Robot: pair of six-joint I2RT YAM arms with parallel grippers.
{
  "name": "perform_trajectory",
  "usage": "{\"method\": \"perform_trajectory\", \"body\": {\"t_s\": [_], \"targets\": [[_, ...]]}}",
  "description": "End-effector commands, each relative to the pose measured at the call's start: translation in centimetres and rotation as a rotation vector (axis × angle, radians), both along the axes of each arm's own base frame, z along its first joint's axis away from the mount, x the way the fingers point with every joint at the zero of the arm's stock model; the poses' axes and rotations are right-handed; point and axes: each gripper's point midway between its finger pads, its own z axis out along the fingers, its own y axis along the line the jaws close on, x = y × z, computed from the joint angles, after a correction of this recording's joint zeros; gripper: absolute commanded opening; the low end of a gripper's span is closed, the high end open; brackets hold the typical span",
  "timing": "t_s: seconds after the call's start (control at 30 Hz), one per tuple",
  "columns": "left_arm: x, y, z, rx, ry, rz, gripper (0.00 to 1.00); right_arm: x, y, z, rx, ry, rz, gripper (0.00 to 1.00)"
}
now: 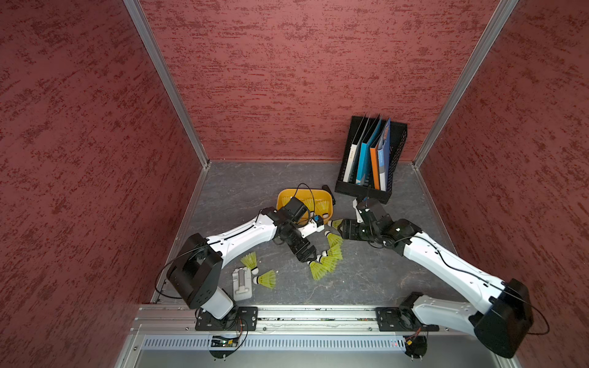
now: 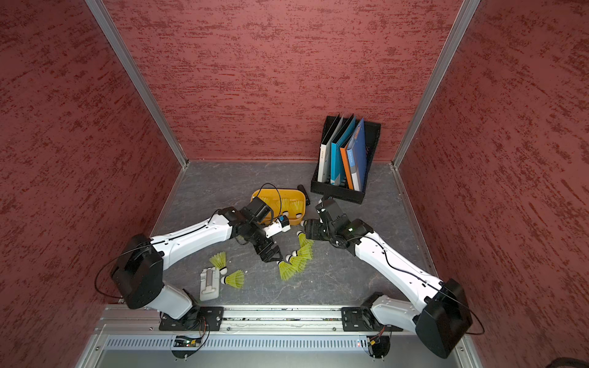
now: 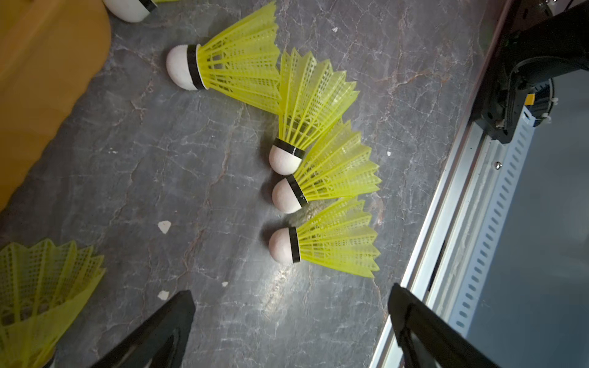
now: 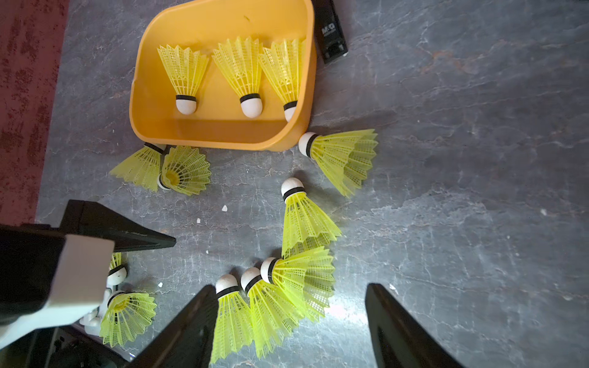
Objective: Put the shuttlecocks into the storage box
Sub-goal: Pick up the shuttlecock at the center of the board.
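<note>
Done: three shuttlecocks [image 4: 242, 73] lie side by side in the storage box [image 4: 223, 140], white tips toward the wall facing the loose ones.
Left to do: nine more lie out on the counter [image 1: 366, 280] by my count, so I judge about a quarter done.
Box position: mid-counter in both top views, in front of the file rack [image 1: 395, 165] and off to one side.
Loose, row: four shuttlecocks [image 3: 334, 169] lie in a curved row with skirts overlapping.
Loose, corner: one shuttlecock [image 4: 344, 156] has its tip just beside a box corner.
Loose, wall: two shuttlecocks [image 4: 185, 169] lie against the box's outer wall.
Loose, front: two shuttlecocks [image 1: 266, 278] lie beside a light grey device [image 1: 242, 283].
Left hand [image 3: 291, 290]: spread and empty, just short of the row's end shuttlecock.
Right hand [image 4: 290, 286]: spread with nothing pinched, near the corner shuttlecock.
Around: folders [image 1: 366, 159] stand in the rack, and a small black M&G-marked item [image 4: 330, 32] sits just beside the box.
In the way: the left arm [image 1: 248, 234] crosses in front of the box and hides the wall pair in both top views. The overlapping skirts may drag their neighbours along.
</note>
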Motion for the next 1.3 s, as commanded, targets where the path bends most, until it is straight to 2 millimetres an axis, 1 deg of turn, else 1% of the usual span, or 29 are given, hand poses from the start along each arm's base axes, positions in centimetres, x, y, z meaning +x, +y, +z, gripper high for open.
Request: {"method": "perform_trajectory", "body": {"t_s": [0.0,0.13,0.23,0.3,0.47,0.57,0.63,0.7,0.73,0.77,0.83,0.87,0.9,1.0,1.1,1.27], "targets": [[2.4,-2.0,0.8,-0.041,-0.119,-0.023,0.98,-0.6,-0.7,-0.2,0.029,0.030,-0.042,0.75],[3.0,-2.7,-0.7,0.000,-0.164,-0.064,0.95,-1.2,-1.6,-0.5,0.021,0.059,-0.074,0.74],[3.6,-3.0,-1.5,0.030,-0.207,-0.083,0.92,-1.4,-2.2,-0.2,0.022,0.056,-0.091,0.74],[4.0,-3.5,-1.8,0.029,-0.224,-0.084,0.88,-1.5,-2.4,0.0,0.026,0.054,-0.104,0.74],[4.1,-4.6,-2.5,0.030,-0.256,-0.126,0.78,-1.8,-3.0,0.4,0.026,0.050,-0.124,0.73],[4.5,-5.1,-2.6,0.020,-0.266,-0.126,0.70,-1.9,-2.6,0.5,0.053,0.055,-0.109,0.72],[4.4,-5.7,-2.6,0.007,-0.262,-0.136,0.66,-2.2,-1.7,0.6,0.102,0.075,-0.079,0.72],[4.1,-6.3,-2.8,0.000,-0.276,-0.156,0.66,-2.9,-0.6,0.6,0.178,0.115,-0.047,0.73],[3.9,-6.6,-2.8,-0.006,-0.283,-0.167,0.66,-3.2,-0.4,0.6,0.202,0.137,-0.046,0.74],[3.7,-6.8,-2.8,-0.013,-0.290,-0.174,0.66,-3.7,-0.5,0.5,0.226,0.164,-0.056,0.76],[3.6,-7.0,-2.9,-0.024,-0.300,-0.179,0.65,-4.5,-1.2,0.2,0.241,0.206,-0.093,0.81],[3.5,-7.1,-3.0,-0.026,-0.300,-0.180,0.65,-5.0,-1.7,0.0,0.244,0.232,-0.116,0.93],[3.4,-7.2,-3.1,-0.029,-0.300,-0.182,0.65,-5.4,-2.1,-0.2,0.258,0.252,-0.133,0.98],[3.3,-7.6,-3.3,-0.039,-0.300,-0.192,0.65,-6.2,-2.7,-0.8,0.287,0.297,-0.162,0.98],[3.3,-7.9,-3.5,-0.037,-0.309,-0.208,0.65,-6.8,-2.7,-1.4,0.313,0.329,-0.170,0.98],[3.2,-7.8,-4.2,-0.026,-0.309,-0.219,0.65,-8.0,-3.0,-1.9,0.332,0.367,-0.192,0.98]]}}
